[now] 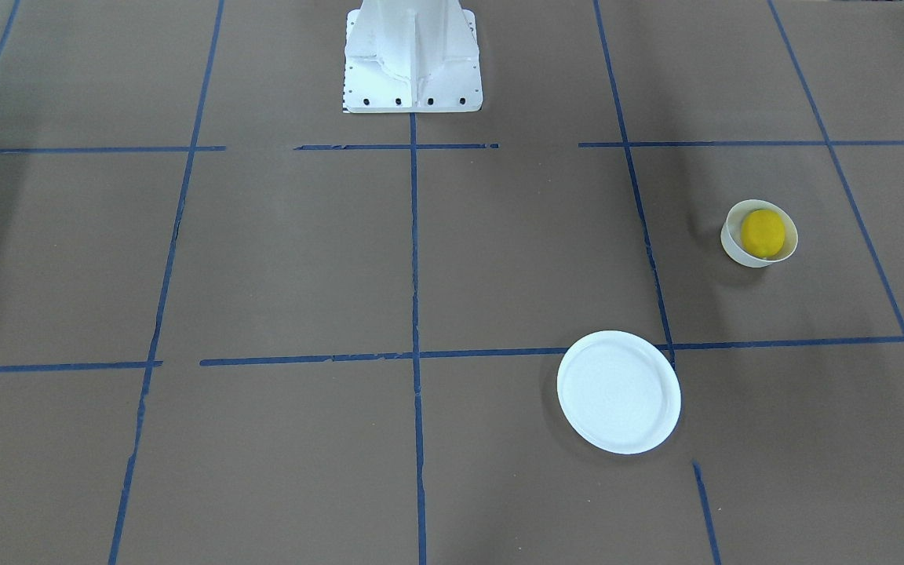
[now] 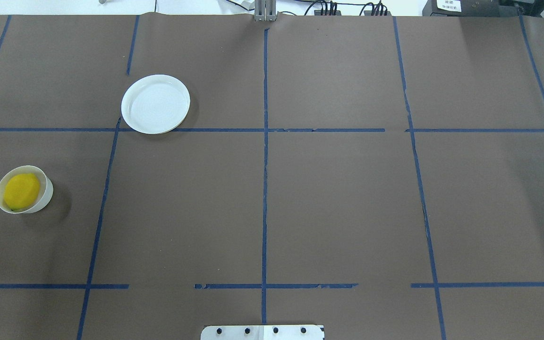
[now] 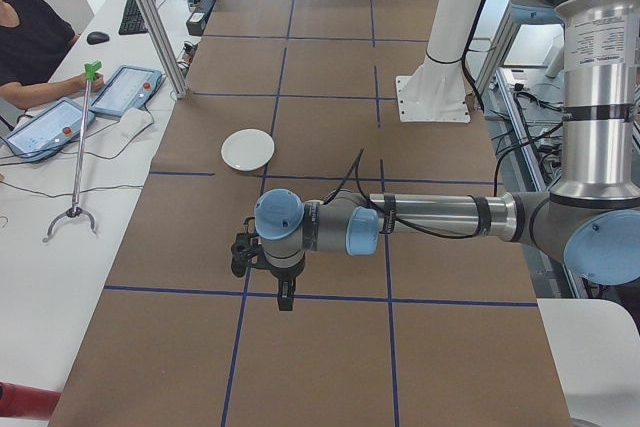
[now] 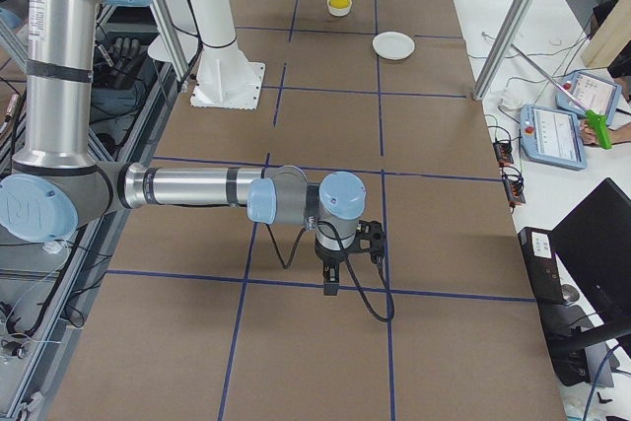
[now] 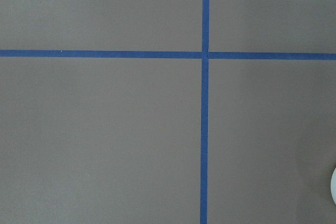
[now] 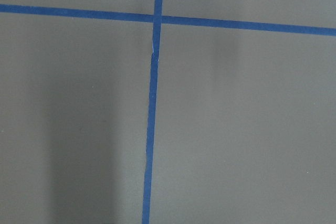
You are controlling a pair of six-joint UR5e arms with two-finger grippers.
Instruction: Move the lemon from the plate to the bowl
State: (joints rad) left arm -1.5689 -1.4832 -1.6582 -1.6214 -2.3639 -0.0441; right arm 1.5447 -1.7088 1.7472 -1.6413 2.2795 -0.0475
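Note:
The yellow lemon (image 1: 762,232) lies inside the small cream bowl (image 1: 734,249); both also show in the overhead view, the lemon (image 2: 21,191) in the bowl (image 2: 48,195) at the table's left edge. The flat white plate (image 1: 618,391) is bare, and in the overhead view the plate (image 2: 155,104) lies at the upper left. My left gripper (image 3: 285,299) hangs above the table, pointing down, seen only in the left side view. My right gripper (image 4: 330,288) does the same in the right side view. I cannot tell whether either is open or shut.
Brown paper with a blue tape grid covers the table (image 2: 338,203). The white robot base (image 1: 413,59) stands at its middle edge. A person sits at a side desk with tablets (image 3: 125,90). Both wrist views show paper and tape, and the left one also a sliver of the white plate.

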